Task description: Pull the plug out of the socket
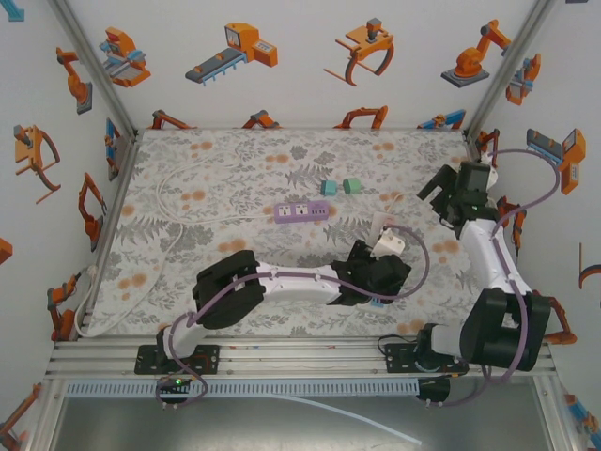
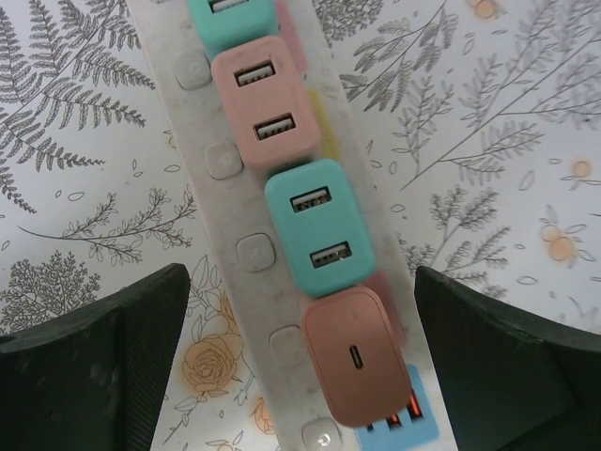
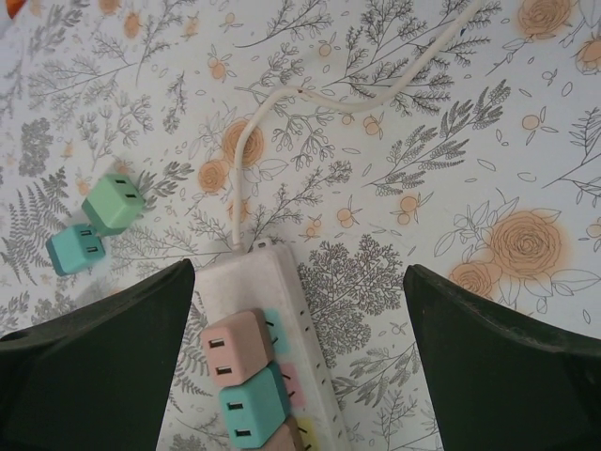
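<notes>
Left gripper (image 2: 300, 315): jaws wide open, empty.
Power strip (image 2: 225, 211): white, centre of left wrist frame, long axis top to bottom, passing between the fingers (image 2: 94, 362).
Pink plug (image 2: 355, 352): seated low on the strip, lower centre, squarely between the fingers; probable pick.
Right gripper (image 3: 299, 282): wide open, empty, to the right of the end where the cord (image 3: 246, 160) enters; judged the farther arm.

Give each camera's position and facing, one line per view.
Top: above and behind the bases, facing down on the table; left arm, right arm show.
Left wrist: on the left arm, straight down on the power strip; open left gripper frames it.
Right wrist: on the right arm, down at the strip's cord end and two loose plugs; right gripper open.
Shared: both wrists see that strip.
</notes>
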